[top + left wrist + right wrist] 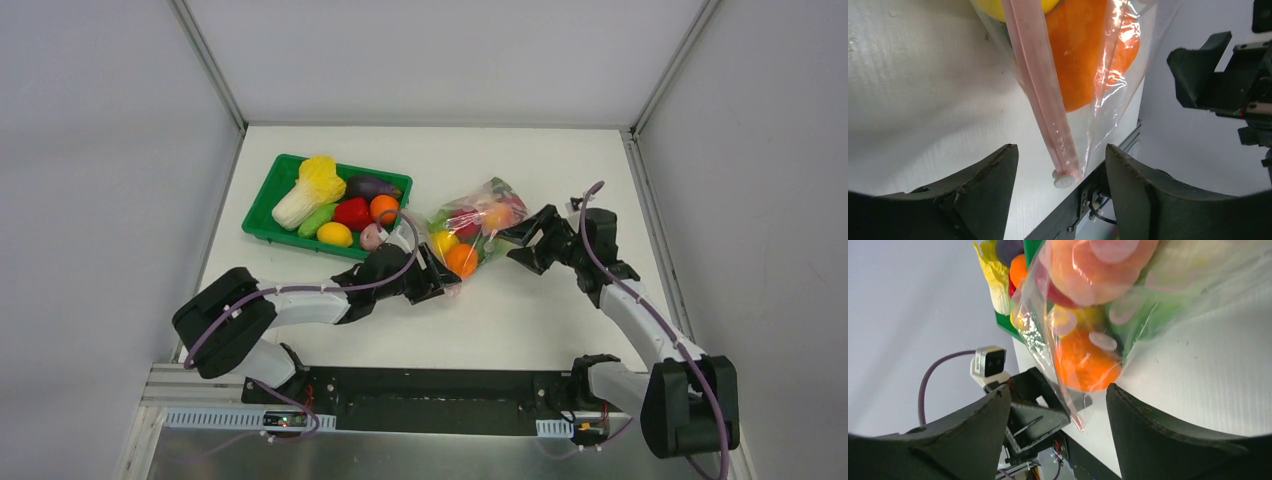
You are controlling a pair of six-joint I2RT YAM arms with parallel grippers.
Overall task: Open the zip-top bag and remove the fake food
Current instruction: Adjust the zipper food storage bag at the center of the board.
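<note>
The zip-top bag (472, 228) lies in the middle of the table, clear plastic bulging with fake food: an orange (461, 260), a yellow fruit (443, 241), a peach (497, 214) and green leaves. My left gripper (438, 280) is at the bag's near-left end, open. In the left wrist view the pink zip strip (1040, 85) and its white end tab (1064, 180) sit between the jaws, touching neither finger. My right gripper (508, 246) is open at the bag's right side. The bag's lower corner (1075, 415) hangs loose at my left gripper's jaws, below the orange (1083, 365).
A green tray (262, 215) stands at the back left of the bag, holding a napa cabbage (312, 190), an eggplant (370, 185), a red pepper (352, 212) and other pieces. Grey walls close in the white table on three sides. A black rail runs along the near edge.
</note>
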